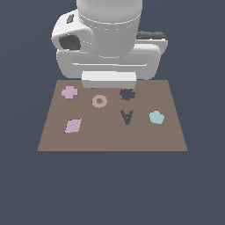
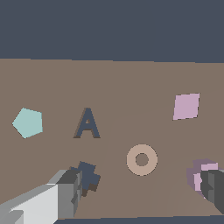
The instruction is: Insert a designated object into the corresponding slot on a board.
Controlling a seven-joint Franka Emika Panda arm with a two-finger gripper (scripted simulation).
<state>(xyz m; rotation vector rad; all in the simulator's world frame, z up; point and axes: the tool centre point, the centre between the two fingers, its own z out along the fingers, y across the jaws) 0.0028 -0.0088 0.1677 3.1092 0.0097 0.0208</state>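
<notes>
Sim scene: flat board (image 1: 110, 136), blank bkgd.

Arm (image 1: 107, 39): bulky white rounded housings, dark circular joint cap on one side, black panel on the other. Gripper (image 2: 142, 192): light grey fingers (image 2: 48, 203), dark grey blocky tips.

Beneath me the brown board (image 1: 112, 136) lies flat on a plain dark blue-grey floor (image 1: 110, 189), filling the middle of the exterior view. On it, at upper left, sits the pale pink cross block (image 1: 69, 92); below that, at lower left, the pink diamond piece (image 1: 73, 126). The tan ring (image 1: 99, 101) lies near the centre. Just right of it is the dark lobed cross slot (image 1: 127, 94), with the dark A-shaped cutout (image 1: 126, 117) below. The pale teal pentagon (image 1: 156, 117) lies at right.
</notes>
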